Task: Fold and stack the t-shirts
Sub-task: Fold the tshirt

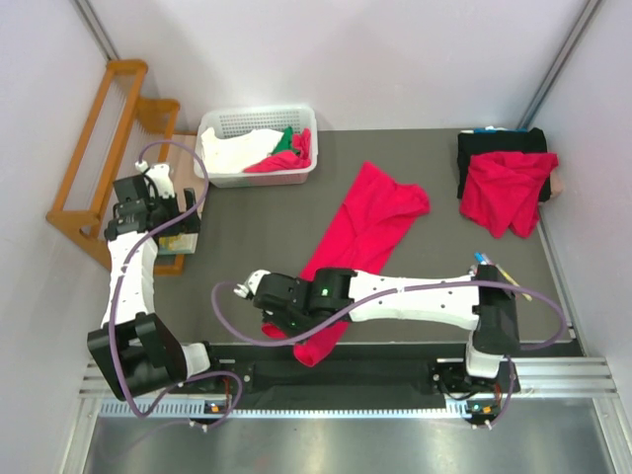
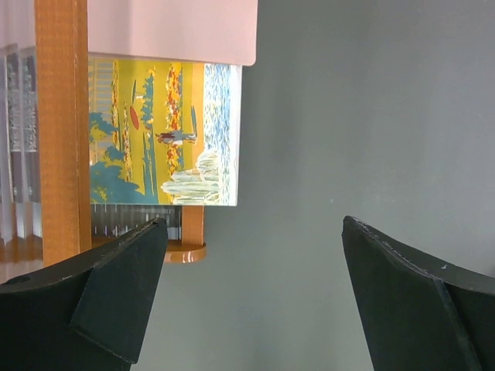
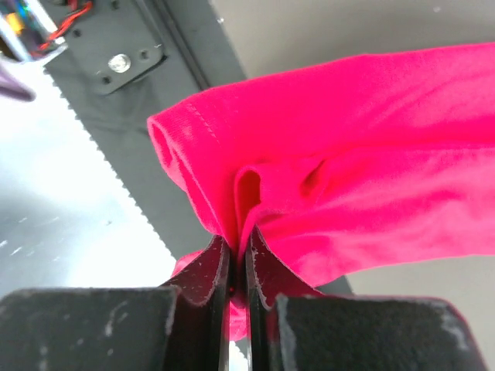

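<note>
One crimson t-shirt lies stretched diagonally across the middle of the dark table, its lower end bunched at the front edge. My right gripper reaches across to that end and is shut on a fold of the t-shirt's hem; the wrist view shows the right gripper with cloth pinched between its pads. A second crumpled red t-shirt rests at the back right. My left gripper is at the table's left edge, far from both shirts; in its wrist view the left gripper is open and holds nothing.
A white basket at the back left holds a white cloth, a green cloth and a red cloth. A black cloth lies under the back-right shirt. An orange wooden rack and a colourful box stand beside the left gripper.
</note>
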Controlling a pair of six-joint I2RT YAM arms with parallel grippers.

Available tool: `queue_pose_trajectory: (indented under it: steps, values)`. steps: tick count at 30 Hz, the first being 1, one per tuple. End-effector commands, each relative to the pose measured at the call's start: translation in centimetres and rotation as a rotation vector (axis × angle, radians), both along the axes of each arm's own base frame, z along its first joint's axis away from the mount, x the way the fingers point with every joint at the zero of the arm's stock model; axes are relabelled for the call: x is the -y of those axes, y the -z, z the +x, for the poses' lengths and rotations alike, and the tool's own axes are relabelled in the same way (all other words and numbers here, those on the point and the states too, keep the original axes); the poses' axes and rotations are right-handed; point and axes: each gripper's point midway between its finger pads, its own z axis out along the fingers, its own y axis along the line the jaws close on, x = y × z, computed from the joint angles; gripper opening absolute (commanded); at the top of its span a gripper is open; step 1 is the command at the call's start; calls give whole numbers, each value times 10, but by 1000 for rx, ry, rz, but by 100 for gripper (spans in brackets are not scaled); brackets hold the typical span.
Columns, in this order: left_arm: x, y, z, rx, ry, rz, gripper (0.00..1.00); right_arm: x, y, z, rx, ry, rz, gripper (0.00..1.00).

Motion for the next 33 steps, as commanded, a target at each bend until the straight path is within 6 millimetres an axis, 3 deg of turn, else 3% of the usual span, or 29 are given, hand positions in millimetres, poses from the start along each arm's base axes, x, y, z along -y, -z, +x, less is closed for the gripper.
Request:
queue_pose_trajectory:
  steps: [1, 6, 9, 10, 13, 19, 25, 33]
  values:
    - [0, -24, 12, 70, 12, -7, 99, -1, -15, -21, -91, -17, 76, 3]
    - [1, -28, 15, 76, 17, -13, 99, 18, -6, 0, -62, 32, 58, 4]
    - [1, -32, 15, 81, 19, -14, 99, 33, -2, 33, -50, 107, 67, 4]
    - [1, -32, 15, 79, 20, -16, 99, 41, -1, 55, -44, 163, 72, 4]
    - [1, -33, 15, 80, 23, -12, 99, 60, 1, 96, -7, 243, 90, 4]
    - [3, -27, 14, 65, 32, -22, 99, 89, 5, 158, 64, 358, 76, 4]
    - [4, -24, 15, 57, 36, -27, 99, 98, 20, 196, 49, 413, 79, 4]
    - [2, -17, 12, 41, 40, -13, 99, 111, 48, 220, 26, 447, 38, 4]
